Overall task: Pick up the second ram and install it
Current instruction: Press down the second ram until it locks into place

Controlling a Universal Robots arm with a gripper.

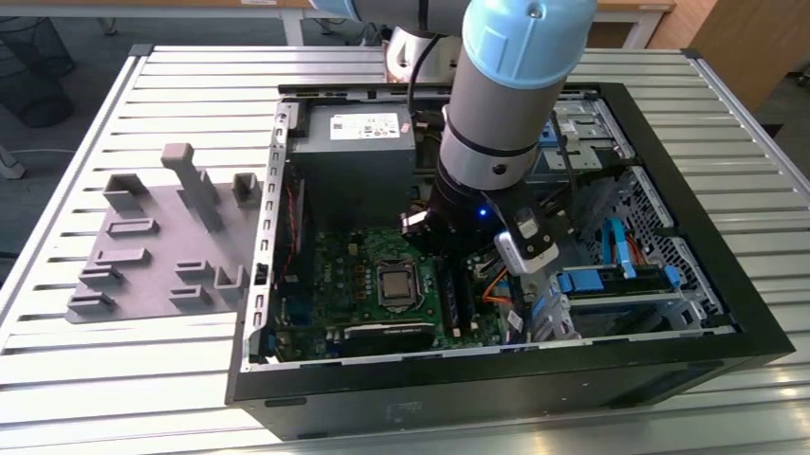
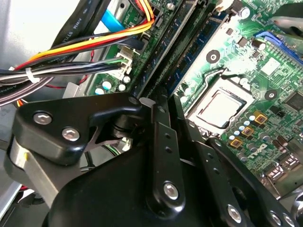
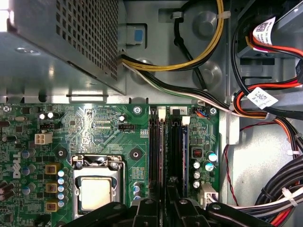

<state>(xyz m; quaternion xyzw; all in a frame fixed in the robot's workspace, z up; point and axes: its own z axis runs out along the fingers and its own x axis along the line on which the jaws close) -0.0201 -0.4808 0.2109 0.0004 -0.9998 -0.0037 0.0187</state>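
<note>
The black linkage gripper [image 3: 165, 201] hangs directly over the long black plastic slot rails [image 3: 177, 151]. The thin blue-green ram strip [image 3: 163, 156] stands on edge among them (long axis running up-frame), not pinched.

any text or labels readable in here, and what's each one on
Nothing reads clearly enough to quote.
White sticker on the power supply: print too small.
White tags on the cables: blurred.
Fine lettering on the motherboard: too small.
</note>
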